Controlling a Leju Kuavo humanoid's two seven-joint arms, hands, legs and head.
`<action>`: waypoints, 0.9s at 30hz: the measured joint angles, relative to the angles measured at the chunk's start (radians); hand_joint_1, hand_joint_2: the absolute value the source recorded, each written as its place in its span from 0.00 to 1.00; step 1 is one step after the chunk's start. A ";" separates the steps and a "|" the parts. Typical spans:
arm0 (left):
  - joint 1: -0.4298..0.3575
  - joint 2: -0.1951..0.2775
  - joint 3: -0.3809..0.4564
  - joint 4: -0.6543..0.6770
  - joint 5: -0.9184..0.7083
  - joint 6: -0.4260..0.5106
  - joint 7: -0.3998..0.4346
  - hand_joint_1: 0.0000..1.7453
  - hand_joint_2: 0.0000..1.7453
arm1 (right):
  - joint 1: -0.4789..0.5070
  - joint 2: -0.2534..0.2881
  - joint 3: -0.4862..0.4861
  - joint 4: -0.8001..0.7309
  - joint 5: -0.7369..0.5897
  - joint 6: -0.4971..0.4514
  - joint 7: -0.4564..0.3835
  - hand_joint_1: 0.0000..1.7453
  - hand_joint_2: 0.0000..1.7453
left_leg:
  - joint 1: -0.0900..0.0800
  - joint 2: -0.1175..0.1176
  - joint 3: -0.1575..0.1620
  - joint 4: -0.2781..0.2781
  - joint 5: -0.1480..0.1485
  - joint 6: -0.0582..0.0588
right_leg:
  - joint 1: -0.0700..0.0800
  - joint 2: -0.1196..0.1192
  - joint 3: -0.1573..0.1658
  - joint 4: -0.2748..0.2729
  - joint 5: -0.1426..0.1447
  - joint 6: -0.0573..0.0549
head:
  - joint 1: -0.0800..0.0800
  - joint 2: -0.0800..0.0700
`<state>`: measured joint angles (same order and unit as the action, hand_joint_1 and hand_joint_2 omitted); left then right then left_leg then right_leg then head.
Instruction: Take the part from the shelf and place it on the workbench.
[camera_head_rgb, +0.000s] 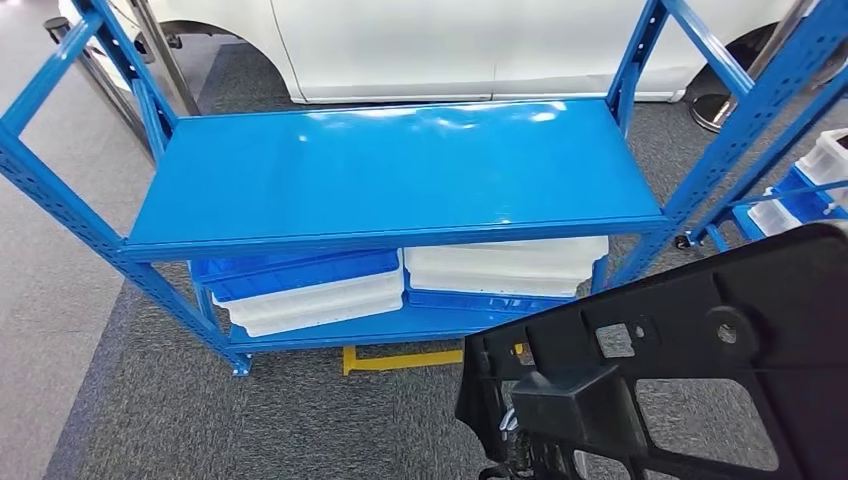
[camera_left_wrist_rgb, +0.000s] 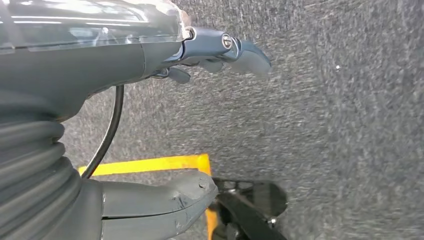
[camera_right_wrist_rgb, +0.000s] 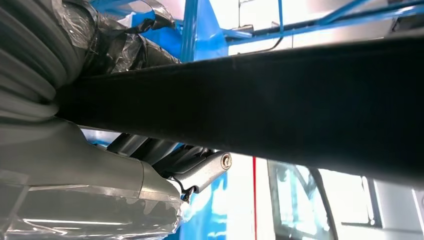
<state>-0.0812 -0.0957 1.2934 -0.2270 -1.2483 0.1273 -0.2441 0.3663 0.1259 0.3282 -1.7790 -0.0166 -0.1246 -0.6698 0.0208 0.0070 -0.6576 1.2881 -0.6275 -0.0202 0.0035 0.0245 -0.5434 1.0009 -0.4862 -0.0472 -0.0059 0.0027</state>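
Observation:
A large black plastic part (camera_head_rgb: 700, 350) with cut-outs fills the lower right of the head view, held up in front of the blue shelf (camera_head_rgb: 400, 170), whose upper board is bare. In the right wrist view my right hand (camera_right_wrist_rgb: 100, 170) grips this part (camera_right_wrist_rgb: 280, 100), the thumb on one side and the fingers on the other. My left hand (camera_left_wrist_rgb: 125, 60) hangs over the grey carpet with thumb and fingers apart, holding nothing. A black object on the floor shows beyond the left thumb.
Blue and white trays (camera_head_rgb: 300, 290) are stacked on the shelf's lower board. Yellow floor tape (camera_head_rgb: 400, 358) lies in front of the shelf. A white car (camera_head_rgb: 450, 50) stands behind it. A second blue rack with white bins (camera_head_rgb: 810, 180) is at the right.

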 joint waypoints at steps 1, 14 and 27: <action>0.000 0.002 0.000 0.000 0.003 -0.001 0.002 0.00 1.00 | 0.002 0.003 -0.004 0.001 0.000 0.005 0.000 1.00 1.00 | 0.000 -0.002 0.026 -0.028 0.021 0.002 | 0.001 0.012 -0.009 0.006 0.004 0.002 | 0.000 0.000; 0.007 0.017 0.009 0.000 0.034 -0.009 0.021 0.00 1.00 | -0.003 0.033 -0.042 0.044 0.007 0.011 -0.004 1.00 1.00 | 0.004 0.024 0.158 -0.292 0.109 0.050 | -0.012 -0.014 -0.170 0.294 -0.116 0.066 | 0.005 0.000; 0.003 0.022 0.012 0.000 0.034 -0.018 0.023 0.00 1.00 | -0.001 0.050 -0.061 0.065 0.000 0.018 -0.004 1.00 1.00 | 0.003 0.033 0.125 -0.180 0.020 0.003 | -0.010 -0.051 -0.031 0.018 0.007 0.012 | 0.004 0.000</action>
<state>-0.0779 -0.0734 1.3054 -0.2270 -1.2146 0.1090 -0.2211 0.3657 0.1757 0.2669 -1.7141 -0.0167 -0.1061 -0.6733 0.0240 0.0405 -0.5323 1.1085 -0.6073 -0.0177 -0.0063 -0.0270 -0.5742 1.0190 -0.4789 -0.0352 -0.0023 0.0027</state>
